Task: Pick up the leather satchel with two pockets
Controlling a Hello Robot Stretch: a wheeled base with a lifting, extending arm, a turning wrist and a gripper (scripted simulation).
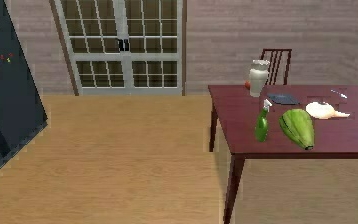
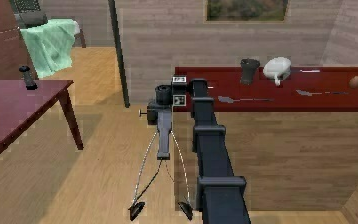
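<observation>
In the arm side view my arm (image 2: 212, 150) rises from the bottom edge as a dark bar. Its two white marked squares (image 2: 187, 82) stand at the far end. Left of them is the gripper's dark body, and two thin fingers run down the picture to tips near the bottom edge. My gripper (image 2: 161, 210) has only bare wooden floor behind its far end, so it holds nothing. Beyond the arm stands a long dark red table (image 2: 287, 100) with a dark cup (image 2: 249, 69), a white rounded thing (image 2: 278, 68), some thin utensils (image 2: 237, 99) and a small brown ball (image 2: 356, 81).
The forward view has a dark red table (image 1: 327, 145) at right, bearing a white jar (image 1: 258, 77), a green bottle (image 1: 262, 125), a green oblong thing (image 1: 298, 128) and a white thing (image 1: 327, 110). Behind it is a chair (image 1: 277, 64). White glazed doors (image 1: 122, 45) and a dark fridge (image 1: 7, 90) stand beyond open floor. The arm side view's left holds another red table (image 2: 22, 105) and a green cloth on a chair (image 2: 47, 45).
</observation>
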